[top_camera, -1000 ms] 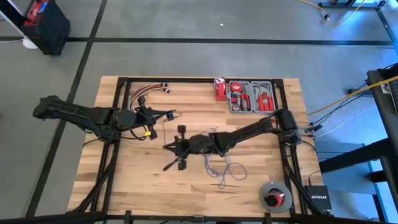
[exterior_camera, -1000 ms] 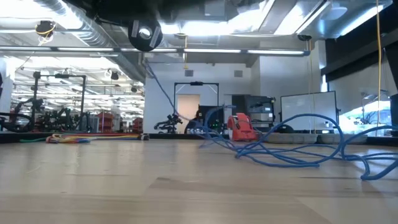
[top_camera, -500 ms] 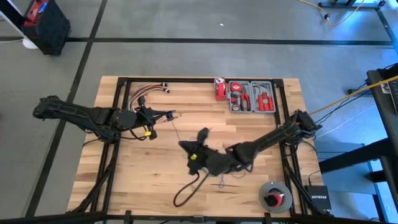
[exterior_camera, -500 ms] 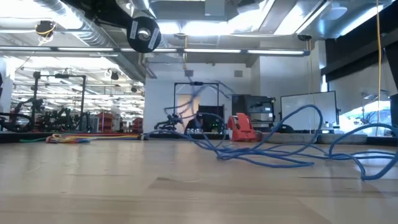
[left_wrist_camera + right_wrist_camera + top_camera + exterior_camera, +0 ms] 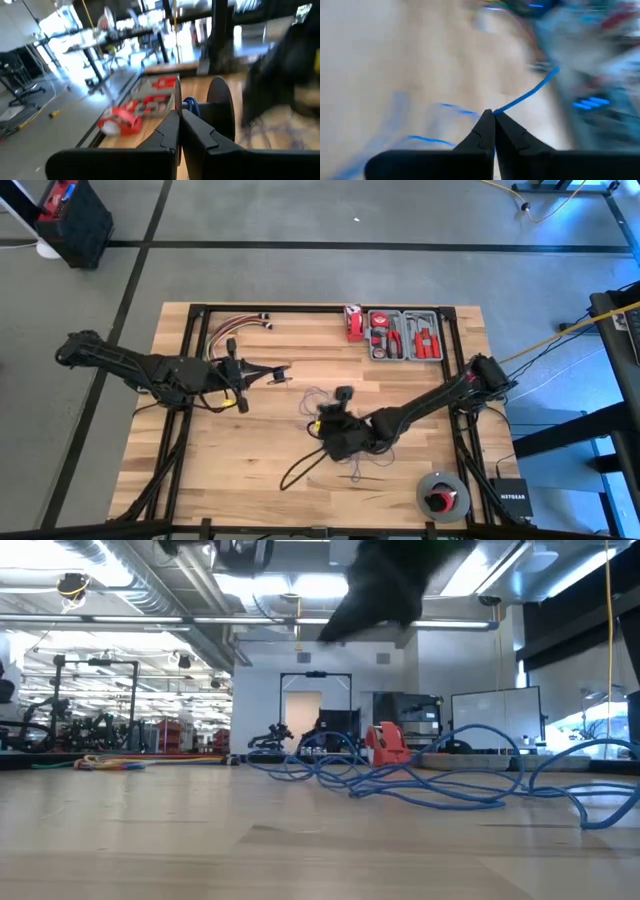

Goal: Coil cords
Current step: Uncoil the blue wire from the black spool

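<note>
snag and slip risks while the cord is pinched in the right gripper

the cord (image 5: 352,452) is seen as a loose blue-violet tangle on the bare wood at the middle of the table (image 5: 200,470), spreading toward the right front; in the low view its loops (image 5: 440,780) are lying slack across the surface, some arching up off it. a strand of it is pinched between the pressed-together fingers of the right gripper (image 5: 493,116), which is held over the tangle near the table's centre (image 5: 335,425). the left gripper (image 5: 285,373) is held out to the left of centre with its fingers (image 5: 170,131) pressed together; a blue piece and a dark round disc (image 5: 221,107) are visible just past their tips, so something small appears to be clamped there, though exactly what cannot be told.

several failures can be judged likely from here. the wire is very thin against the fingers, so it could be pulled out of the right pinch if the slack is taken up sharply. the loops are crossed over one another, so a knot could be tightened rather than a coil formed if the strand is drawn away without the tangle being freed. the arching loops could be caught by the right arm passing low above them and dragged toward the table edge. the bundle of red, yellow and white wires (image 5: 228,330) and the tool tray (image 5: 405,335) at the far side lie well apart and are unlikely to be disturbed.
</note>
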Available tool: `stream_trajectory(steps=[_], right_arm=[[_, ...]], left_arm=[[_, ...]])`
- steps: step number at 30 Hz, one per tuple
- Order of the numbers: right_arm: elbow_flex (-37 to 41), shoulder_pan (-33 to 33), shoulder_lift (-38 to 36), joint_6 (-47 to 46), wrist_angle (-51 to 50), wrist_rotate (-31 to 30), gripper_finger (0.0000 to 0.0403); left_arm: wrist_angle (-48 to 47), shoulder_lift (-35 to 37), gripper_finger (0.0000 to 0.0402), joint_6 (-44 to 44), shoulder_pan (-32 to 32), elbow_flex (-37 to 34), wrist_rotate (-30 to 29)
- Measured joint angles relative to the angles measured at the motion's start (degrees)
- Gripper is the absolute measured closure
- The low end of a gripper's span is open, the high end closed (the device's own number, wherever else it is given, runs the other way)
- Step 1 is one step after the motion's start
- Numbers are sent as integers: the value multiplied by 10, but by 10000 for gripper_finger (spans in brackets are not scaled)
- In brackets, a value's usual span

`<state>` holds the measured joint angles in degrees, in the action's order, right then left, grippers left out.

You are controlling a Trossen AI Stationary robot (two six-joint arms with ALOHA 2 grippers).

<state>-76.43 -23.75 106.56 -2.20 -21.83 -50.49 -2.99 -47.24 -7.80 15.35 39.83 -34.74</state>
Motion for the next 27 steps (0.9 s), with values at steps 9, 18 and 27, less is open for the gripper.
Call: stream_trajectory(steps=[9,18,27], right_arm=[[54,29,71,142,389,292,399],[-39,-8,62,251,333,311,398],[-68,-86,-75,301,196,84,398]], left_arm=[[127,-34,396,-23,-10,0,-37],[102,-82,396,-34,-55,0,-135],[-18,-79,396,-72,-52,-1,-141]])
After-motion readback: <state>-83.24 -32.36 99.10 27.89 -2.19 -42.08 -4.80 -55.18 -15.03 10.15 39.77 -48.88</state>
